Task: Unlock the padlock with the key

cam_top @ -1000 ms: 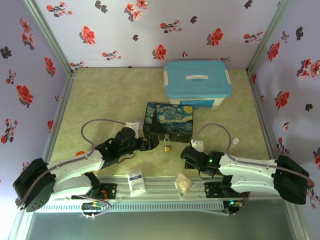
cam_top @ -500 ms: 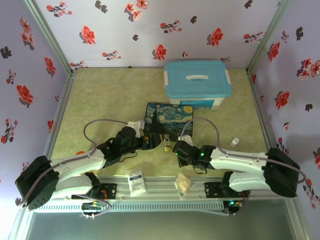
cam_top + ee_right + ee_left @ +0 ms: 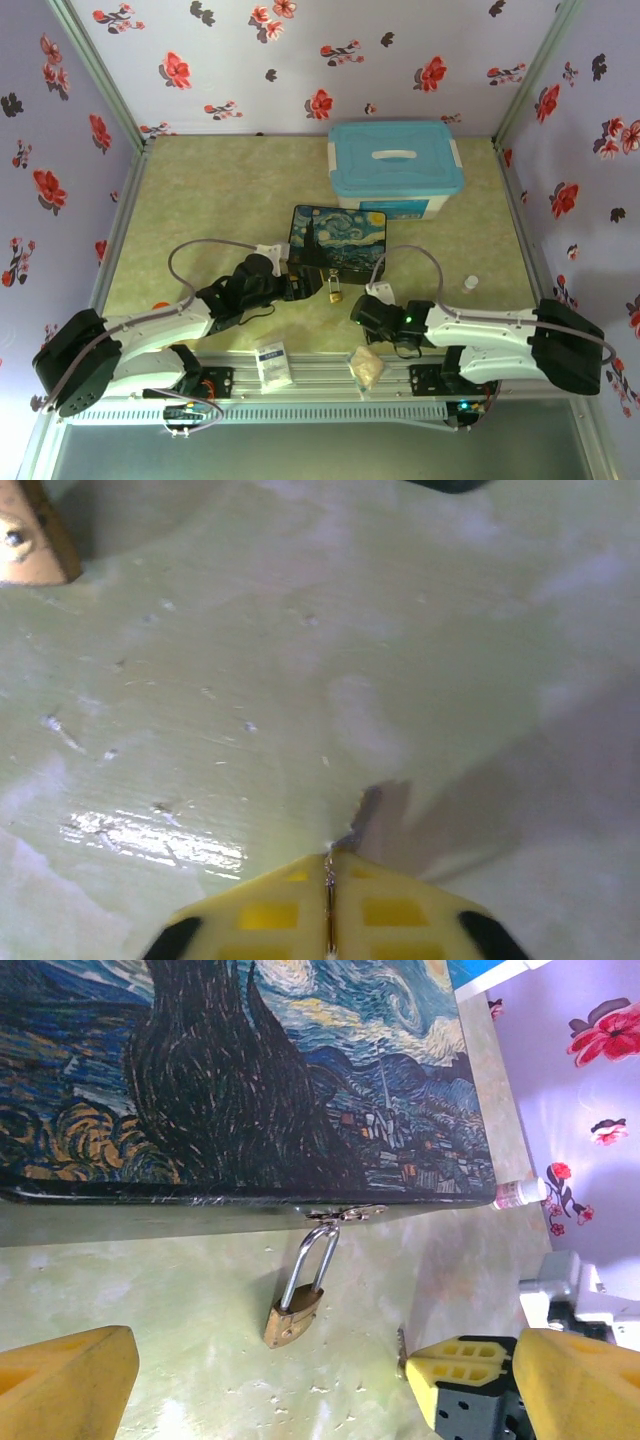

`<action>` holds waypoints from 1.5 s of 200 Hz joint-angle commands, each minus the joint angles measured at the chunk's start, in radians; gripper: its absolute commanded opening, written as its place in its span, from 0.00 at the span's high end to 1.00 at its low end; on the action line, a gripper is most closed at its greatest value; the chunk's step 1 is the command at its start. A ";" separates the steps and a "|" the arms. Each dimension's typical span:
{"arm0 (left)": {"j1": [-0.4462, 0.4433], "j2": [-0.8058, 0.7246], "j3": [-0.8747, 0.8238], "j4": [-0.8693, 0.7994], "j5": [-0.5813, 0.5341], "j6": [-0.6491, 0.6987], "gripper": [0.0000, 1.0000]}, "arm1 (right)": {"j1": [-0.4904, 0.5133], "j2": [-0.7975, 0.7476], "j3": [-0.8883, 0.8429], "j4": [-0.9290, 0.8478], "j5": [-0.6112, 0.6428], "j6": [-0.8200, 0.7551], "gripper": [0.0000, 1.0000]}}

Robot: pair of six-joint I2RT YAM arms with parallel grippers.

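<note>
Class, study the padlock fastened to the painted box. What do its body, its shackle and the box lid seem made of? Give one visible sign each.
The padlock body looks like brass: dull golden-brown, slightly worn. The shackle is probably steel: thin, silvery, with bright highlights. The box lid carries a printed picture with some sheen; the material beneath cannot be told.

Your padlock (image 3: 296,1298) is small and brass, its thin silver shackle seated in the body. It lies tilted ahead and left of your right gripper (image 3: 328,865), apart from it. The key (image 3: 358,822), a thin dark sliver, pokes out from between that gripper's pressed-together fingertips.
</note>
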 commanded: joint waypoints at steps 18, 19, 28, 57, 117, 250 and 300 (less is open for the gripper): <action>-0.006 0.010 0.017 0.021 -0.012 0.006 0.03 | 0.002 -0.037 0.021 -0.213 0.126 0.158 0.64; -0.006 0.010 0.017 0.021 -0.012 0.006 0.03 | 0.001 -0.037 0.021 -0.217 0.127 0.160 0.64; -0.006 0.014 0.019 0.021 -0.012 0.006 0.03 | 0.002 -0.033 0.029 -0.234 0.136 0.171 0.65; -0.006 0.024 0.023 0.026 -0.012 0.008 0.02 | -0.001 -0.012 0.037 -0.179 0.126 0.183 0.59; -0.006 0.017 0.016 0.024 -0.014 0.009 0.01 | 0.008 0.113 0.095 -0.091 0.129 0.210 0.54; -0.006 0.037 0.006 0.043 -0.015 0.002 0.01 | 0.077 0.188 0.059 -0.078 0.108 0.311 0.70; -0.006 0.033 0.006 0.048 -0.014 -0.001 0.01 | 0.097 0.197 0.057 -0.115 0.069 0.318 0.71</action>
